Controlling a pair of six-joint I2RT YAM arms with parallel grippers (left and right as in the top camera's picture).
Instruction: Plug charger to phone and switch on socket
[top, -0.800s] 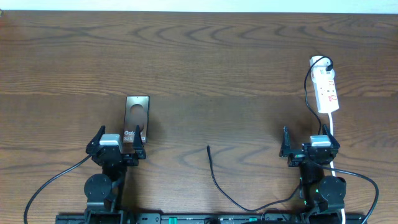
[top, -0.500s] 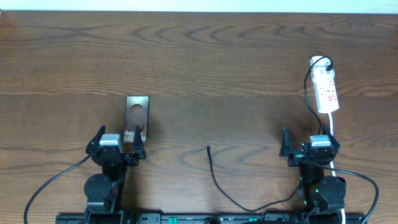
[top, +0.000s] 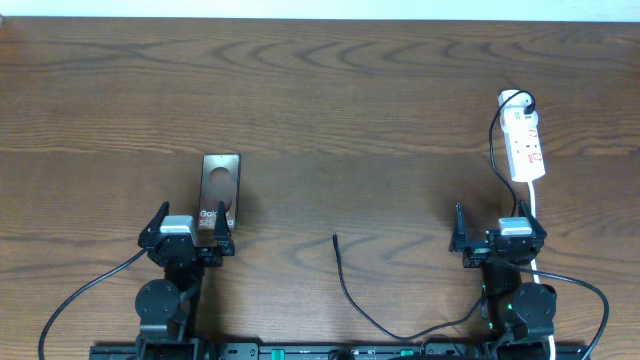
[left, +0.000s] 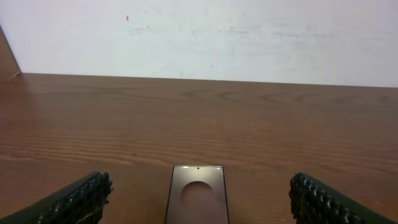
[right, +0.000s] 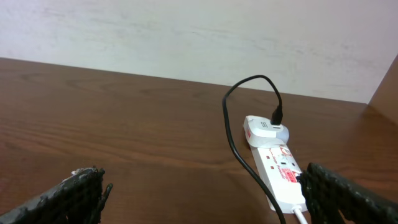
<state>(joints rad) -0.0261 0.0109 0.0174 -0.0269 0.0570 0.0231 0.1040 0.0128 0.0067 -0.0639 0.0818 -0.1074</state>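
Phone (top: 220, 183) on bench (top: 350, 100): white "Gal…" lettering, rest hidden. Left tool (top: 190, 232) and right tool (top: 498, 235) spread wide, both grasping nothing.

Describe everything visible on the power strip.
The power strip is a slim white plastic-looking bar with red markings, lying flat on the wooden table, ahead of the right claw. A white adapter is plugged in at its far end, the black charger cable looping from it. Its white cord runs back toward the arm. Nothing grips it.
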